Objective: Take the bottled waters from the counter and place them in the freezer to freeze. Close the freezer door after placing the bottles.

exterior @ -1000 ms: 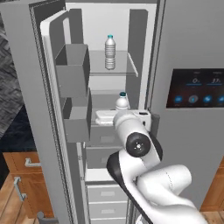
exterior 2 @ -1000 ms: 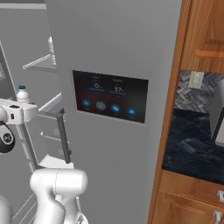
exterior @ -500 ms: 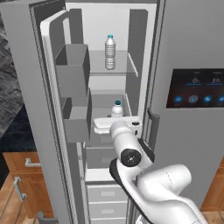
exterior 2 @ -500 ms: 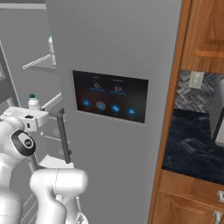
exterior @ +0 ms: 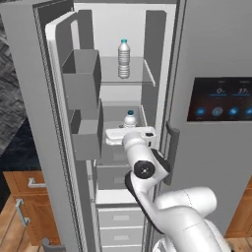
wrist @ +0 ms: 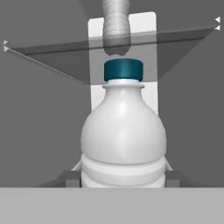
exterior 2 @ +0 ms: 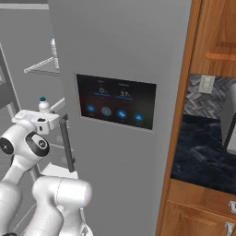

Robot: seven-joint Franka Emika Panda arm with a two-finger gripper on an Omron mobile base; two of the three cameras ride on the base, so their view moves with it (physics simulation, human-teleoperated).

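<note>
Tool [wrist: 123, 177] pads flanking bottle [wrist: 123, 135]

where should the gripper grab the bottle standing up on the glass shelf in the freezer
Probably the ribbed middle of the upper bottle, approached level from the freezer's open front. It stands upright on the glass shelf with free space either side, so fingers can close across its round body below the tapering neck.

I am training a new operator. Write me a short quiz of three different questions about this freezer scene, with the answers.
1. True or false: one water bottle stands on the glass shelf.
2. What does the gripper hold?
3. The freezer door is: A open, B closed.

Key: 1 true. 2 the second water bottle, pinched between the fingers. 3 A.
</note>
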